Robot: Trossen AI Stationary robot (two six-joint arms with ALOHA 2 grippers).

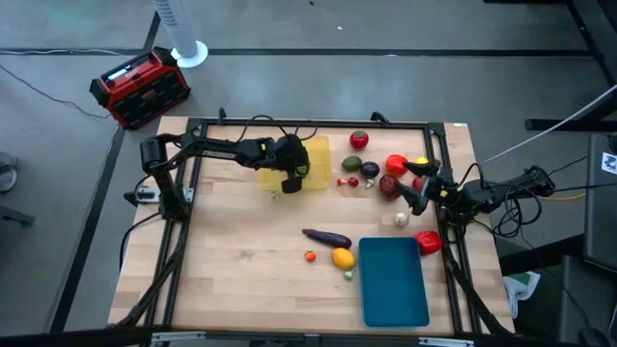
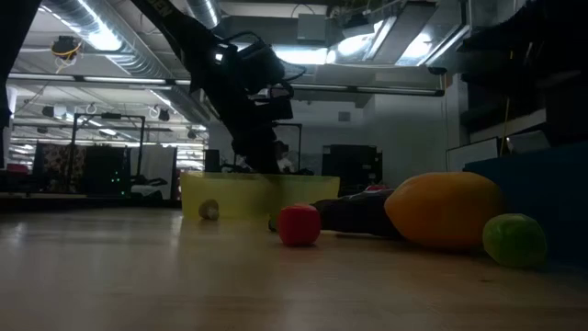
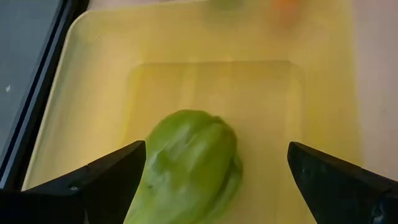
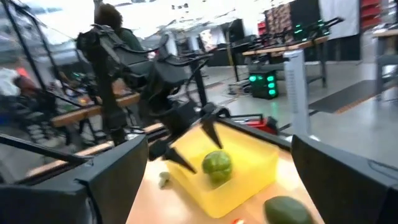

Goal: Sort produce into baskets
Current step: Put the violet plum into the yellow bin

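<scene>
1. Progress, as I judged it: sorting had only begun. The yellow tray (image 1: 318, 154) held one item, a green pepper (image 3: 189, 165), and the left gripper (image 1: 289, 178) hung right over it, jaws wide apart with the pepper loose between them.
2. Just beside the yellow tray's near edge lay one small pale piece (image 1: 275, 196).
3. Right of the yellow tray, a loose cluster waited on the table: I counted about six red pieces (image 1: 359, 140), two dark ones and one white garlic (image 1: 401, 220), though the arm hid some.
4. Nearer the camera from the yellow tray lay one eggplant (image 1: 328, 237), one small orange-red ball (image 1: 310, 255), one lemon (image 1: 342, 257) and one small green ball (image 1: 349, 276).
5. The blue tray (image 1: 393, 281), right of those, held nothing, with a red pepper (image 1: 430, 242) at its far right corner.
6. The right gripper (image 1: 420, 188) stood over the cluster, jaws apart and holding nothing.
</scene>
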